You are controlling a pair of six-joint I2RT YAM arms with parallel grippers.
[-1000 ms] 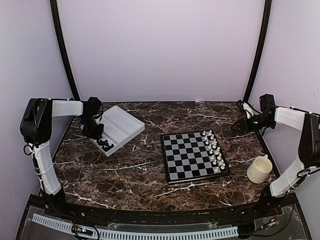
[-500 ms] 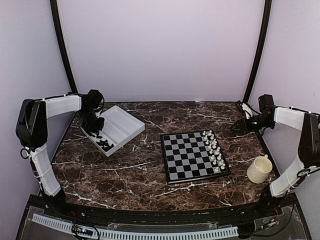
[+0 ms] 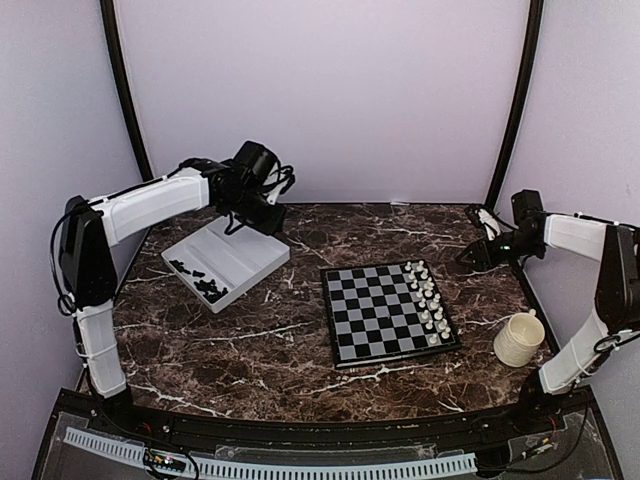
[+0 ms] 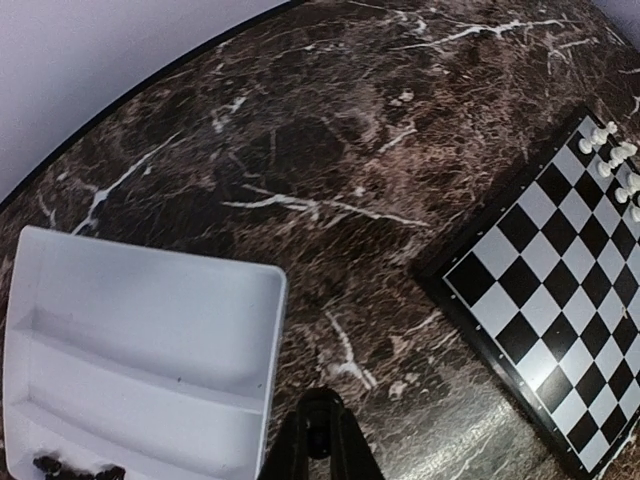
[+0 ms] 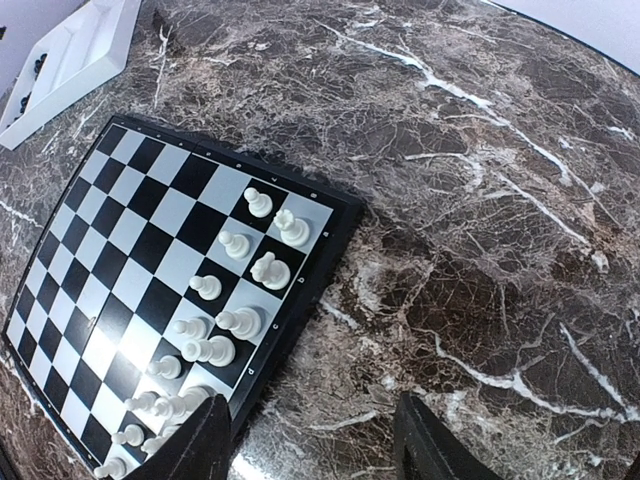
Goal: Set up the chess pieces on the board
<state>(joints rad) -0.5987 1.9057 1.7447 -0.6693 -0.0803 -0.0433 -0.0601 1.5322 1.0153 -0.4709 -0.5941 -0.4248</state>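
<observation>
- Two arms are up. The left pincer [image 4: 319, 412] hangs raised over the far side of the white tray [image 3: 240, 250], its tips clenched tight. We cannot tell whether a chessman sits between them.
- The right pincer [image 5: 312, 440] is released, with its jaws wide and nothing between them. It is low over the marble surface [image 3: 250, 340], near the board's far right corner.
- The black chess pieces [image 3: 207, 288] lie loose in the tray's near-left compartment, in two small clusters.
- The board [image 3: 365, 320] lies flat at mid-surface, well apart from the tray.
- We see white chessmen [image 3: 428, 300] standing upright in two files along the board's right side.
- A cream mug [image 3: 520, 338] stands on the surface, right of the board's near corner and not touching it.
</observation>
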